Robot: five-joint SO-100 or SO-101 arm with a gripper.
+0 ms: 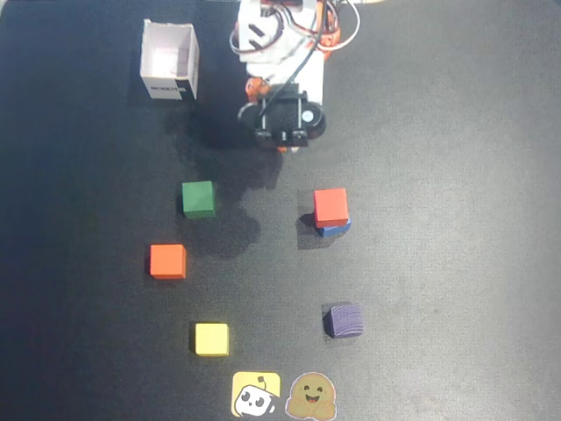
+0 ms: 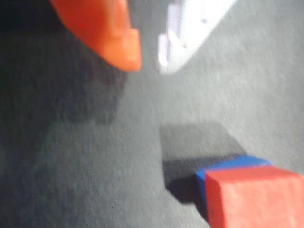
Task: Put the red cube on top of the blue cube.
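From the overhead view, the red cube (image 1: 330, 206) is sitting on top of the blue cube (image 1: 335, 228), slightly askew so a blue edge is showing below it; my claw (image 1: 282, 149) is hanging above and left of that stack, apart from it. In the wrist view, my orange finger (image 2: 107, 31) and white finger (image 2: 185, 33) are standing slightly apart, gripping nothing, with the stacked red cube (image 2: 256, 199) and blue cube (image 2: 228, 166) lying below them.

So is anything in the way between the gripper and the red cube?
Nothing visible. The red cube already sits on the blue cube, and only bare mat lies between it and the gripper.
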